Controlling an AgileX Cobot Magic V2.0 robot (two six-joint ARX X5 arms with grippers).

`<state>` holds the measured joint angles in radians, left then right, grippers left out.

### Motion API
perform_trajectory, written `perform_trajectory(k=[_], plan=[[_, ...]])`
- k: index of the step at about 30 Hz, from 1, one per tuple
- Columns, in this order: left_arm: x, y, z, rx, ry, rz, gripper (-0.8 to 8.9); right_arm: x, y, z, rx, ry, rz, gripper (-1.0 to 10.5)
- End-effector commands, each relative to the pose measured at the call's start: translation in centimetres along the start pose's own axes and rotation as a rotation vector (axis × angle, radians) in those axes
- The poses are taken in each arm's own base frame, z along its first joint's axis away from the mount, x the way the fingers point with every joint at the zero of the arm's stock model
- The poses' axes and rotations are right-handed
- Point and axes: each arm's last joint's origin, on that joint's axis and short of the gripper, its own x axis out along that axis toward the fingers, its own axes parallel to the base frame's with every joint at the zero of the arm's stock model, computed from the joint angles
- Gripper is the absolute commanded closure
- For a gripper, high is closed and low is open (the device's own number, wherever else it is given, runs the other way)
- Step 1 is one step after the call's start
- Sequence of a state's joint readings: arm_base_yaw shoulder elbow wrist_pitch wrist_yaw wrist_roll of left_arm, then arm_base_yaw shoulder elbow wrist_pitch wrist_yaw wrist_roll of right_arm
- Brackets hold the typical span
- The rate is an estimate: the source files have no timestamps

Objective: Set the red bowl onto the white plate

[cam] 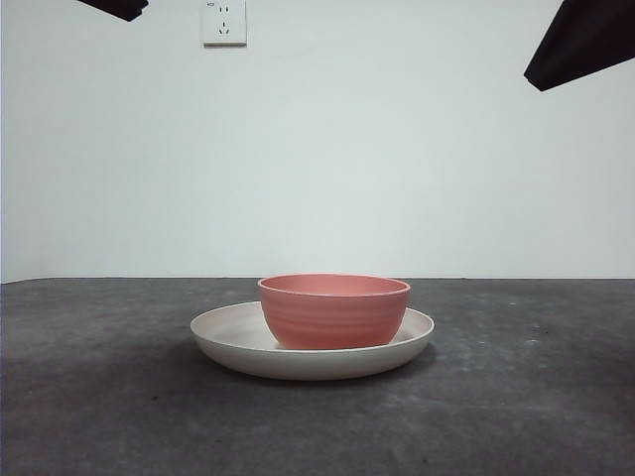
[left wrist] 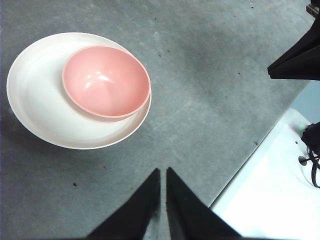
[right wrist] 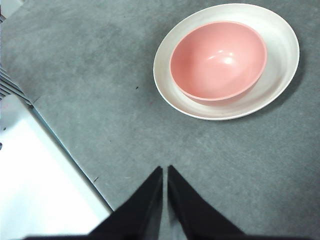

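The grey table (cam: pixel 99 397) carries the white plate (cam: pixel 223 332), and the red bowl (cam: pixel 333 310) sits upright inside it. Left gripper (left wrist: pixel 163 172) and right gripper (right wrist: pixel 165 170) hang clear above, jaws closed, empty.

Red bowl (left wrist: pixel 106 81) sits (upright) on white plate (left wrist: pixel 35 107).

Low front view faces level; both wrist views overlook the shared white plate (cam: pixel 313 359).
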<state>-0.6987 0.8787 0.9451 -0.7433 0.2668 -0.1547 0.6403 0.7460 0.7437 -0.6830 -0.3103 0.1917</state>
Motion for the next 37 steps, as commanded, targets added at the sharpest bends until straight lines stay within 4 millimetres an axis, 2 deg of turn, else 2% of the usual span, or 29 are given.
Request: perform_trajectory(k=[1,5,11,14,17,21,26,33,37], plan=[[-0.3,-0.2,0.3,0.019,-0.020,-0.008,7.94,-0.1,0.2,0.3,0.001,-0.013,0.005,9.4],[-2.2,0.4,0.2,0.073,-0.107,0.064,7.94,-0.1,0.2,0.3,0.001,-0.013,0.005,9.4],[-7.4,2.0,0.3,0.097,-0.466,0.368,7.94,-0.1,0.2,0.3,0.001,-0.013,0.005,9.4],[-9.5,2.5,-0.6,0.166,-0.643,0.528,7.94,-0.1,0.2,0.3,0.001,-0.014,0.005,9.4],[-10.3,2.9,-2.4,0.221,-0.759,0.678,7.94,-0.1,0.2,0.3,0.001,-0.014,0.005,9.4],[-9.5,4.1,-5.4,0.220,-0.805,0.832,7.94,-0.1,0.2,0.3,0.001,-0.014,0.005,9.4],[-7.0,6.2,-9.1,0.166,-0.771,0.916,7.94,-0.1,0.2,0.3,0.001,-0.014,0.005,9.4],[-3.0,8.7,-13.5,0.086,-0.679,0.913,7.94,-0.1,0.2,0.3,0.001,-0.014,0.005,9.4],[-1.4,9.5,-15.2,0.043,-0.660,0.898,7.94,-0.1,0.2,0.3,0.001,-0.014,0.005,9.4]])
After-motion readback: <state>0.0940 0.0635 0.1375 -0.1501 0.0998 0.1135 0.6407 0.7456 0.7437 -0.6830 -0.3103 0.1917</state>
